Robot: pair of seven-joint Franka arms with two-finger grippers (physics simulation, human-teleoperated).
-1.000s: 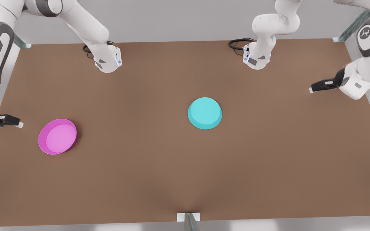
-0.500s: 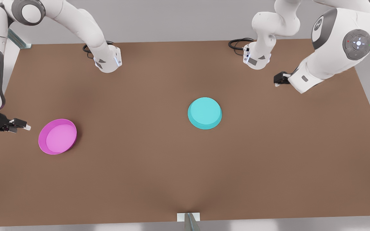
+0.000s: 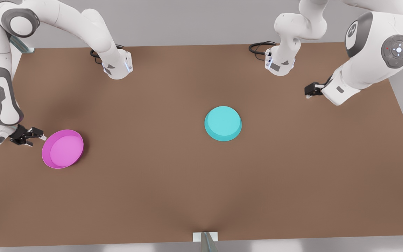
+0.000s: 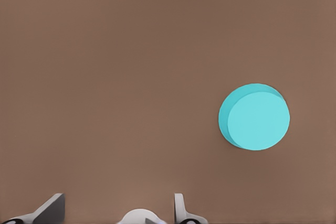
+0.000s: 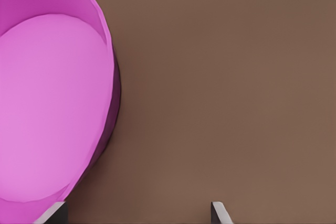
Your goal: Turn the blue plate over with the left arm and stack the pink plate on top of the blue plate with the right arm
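The blue plate [image 3: 223,123] lies base-up near the middle of the brown table [image 3: 173,189]; in the left wrist view the blue plate [image 4: 254,117] sits well away from the open fingertips [image 4: 181,209]. My left gripper [image 3: 309,92] hovers open over the table at the front view's right, far from the blue plate. The pink plate [image 3: 62,148] rests rim-up at the front view's left. My right gripper [image 3: 37,135] stands open right beside its rim, and in the right wrist view the pink plate [image 5: 50,108] looms close with one fingertip [image 5: 56,211] near its wall.
Both arm bases [image 3: 117,66] [image 3: 280,63] and their black cables stand along the table's back edge. A small metal bracket [image 3: 205,238] sits at the middle of the front edge. Bare tabletop stretches between the two plates.
My right gripper has moved toward the front view's right, up to the pink plate's rim. The left arm swung in over the table, then drew slightly back. Neither plate has moved.
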